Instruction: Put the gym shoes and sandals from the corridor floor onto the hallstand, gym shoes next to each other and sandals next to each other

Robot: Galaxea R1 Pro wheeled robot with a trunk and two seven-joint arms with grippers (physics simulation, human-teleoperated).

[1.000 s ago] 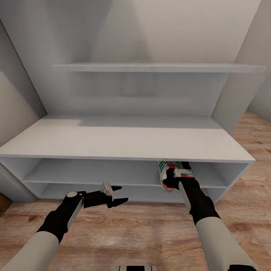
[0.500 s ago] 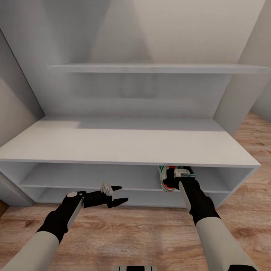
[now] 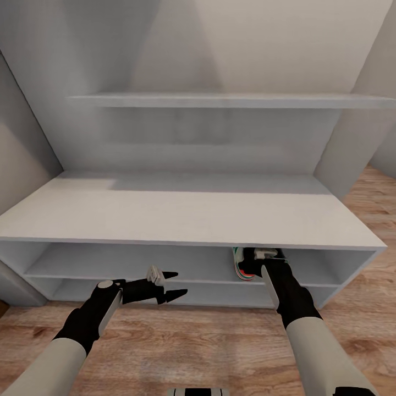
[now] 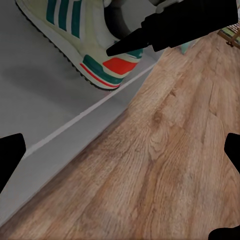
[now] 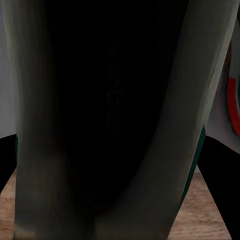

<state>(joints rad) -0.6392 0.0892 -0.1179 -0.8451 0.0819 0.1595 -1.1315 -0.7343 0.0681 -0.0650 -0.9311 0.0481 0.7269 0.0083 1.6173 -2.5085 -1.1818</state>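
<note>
A hallway in a home, rendered in simulation: a long, low white-grey shoe rack [image 3: 181,212] with a flat top and two open shelves beneath stands against pale plain walls, a slim wall shelf [image 3: 231,100] mounted above it. Light-brown wood-plank flooring [image 3: 209,346] runs along the rack's foot and past its far end. A cream sneaker with green stripes [image 4: 75,35] rests on the rack's upper open shelf, just ahead of the right arm's fingers, the kind of everyday footwear storage found by a front door.
</note>
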